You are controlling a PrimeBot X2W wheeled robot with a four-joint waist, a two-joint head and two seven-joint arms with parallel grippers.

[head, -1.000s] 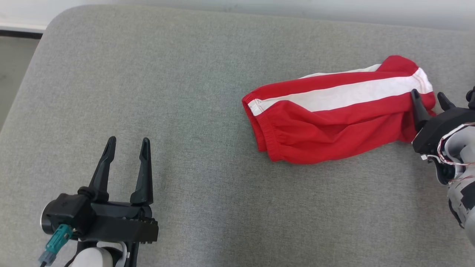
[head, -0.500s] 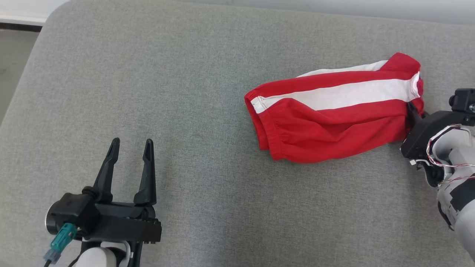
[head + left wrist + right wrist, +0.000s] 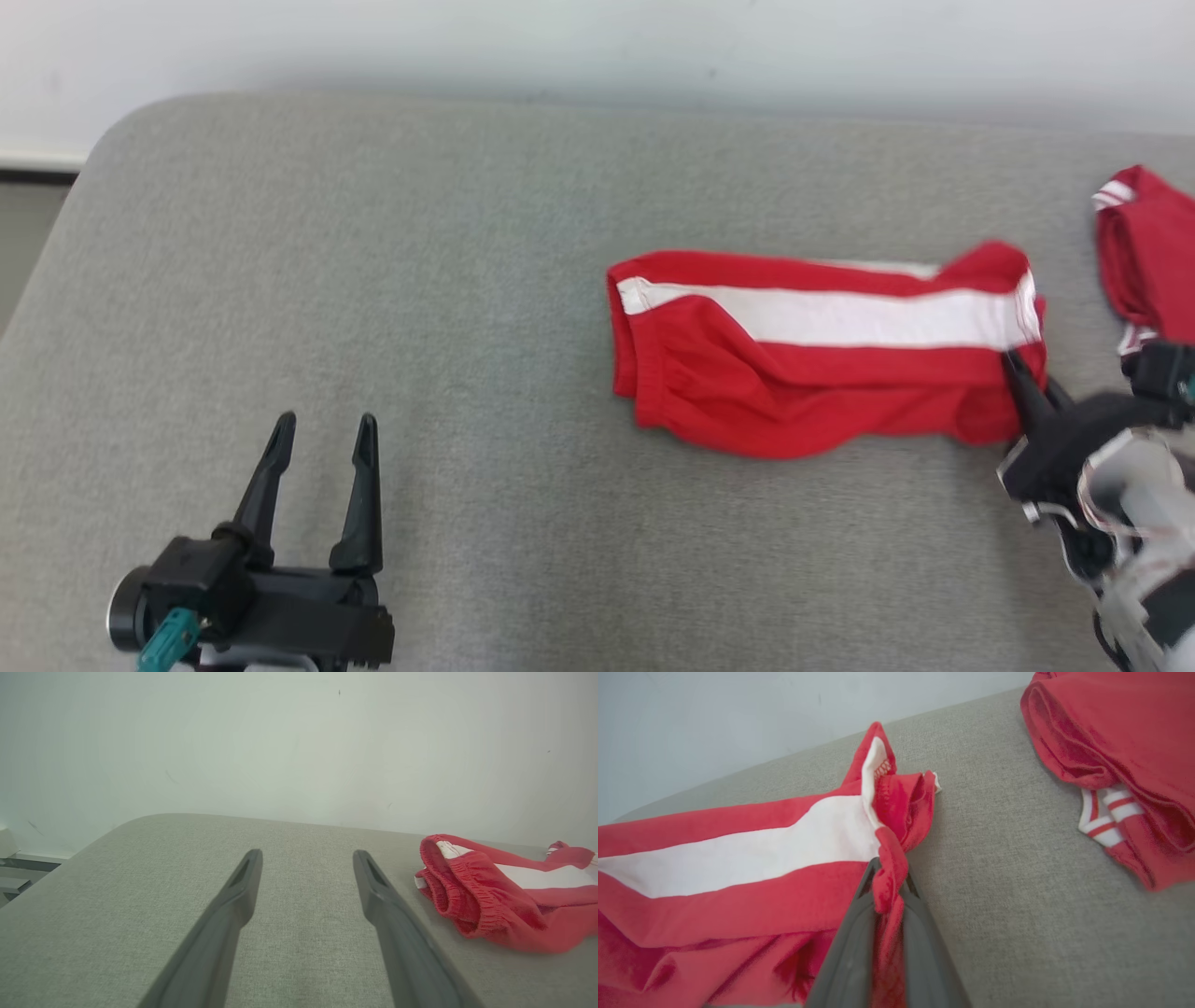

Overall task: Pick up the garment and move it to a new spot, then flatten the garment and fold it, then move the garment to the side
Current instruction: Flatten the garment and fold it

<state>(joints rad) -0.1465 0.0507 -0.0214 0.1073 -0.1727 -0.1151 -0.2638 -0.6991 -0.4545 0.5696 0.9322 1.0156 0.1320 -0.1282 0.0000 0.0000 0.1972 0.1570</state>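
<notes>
The garment [image 3: 822,350] is a pair of red shorts with a white side stripe, lying folded lengthwise on the grey cushion [image 3: 467,280]. My right gripper [image 3: 1013,373] is shut on the hem at its right end; in the right wrist view red cloth of the garment [image 3: 738,868] is pinched between the fingers [image 3: 850,947]. My left gripper [image 3: 322,429] stands open and apart at the lower left, with nothing between its fingers [image 3: 233,905]. The left wrist view shows the garment's elastic waistband [image 3: 472,896] to the right.
A second red garment [image 3: 1148,247] with white-striped trim lies at the right edge, just beyond the right gripper; it also shows in the right wrist view [image 3: 1125,751]. A pale wall [image 3: 597,47] runs behind the cushion. The cushion's rounded left corner [image 3: 112,149] drops off to the floor.
My right gripper went from open beside the garment's right hem to shut on it. The head camera tilted up, bringing the wall and second red garment into view. The left gripper stays open.
</notes>
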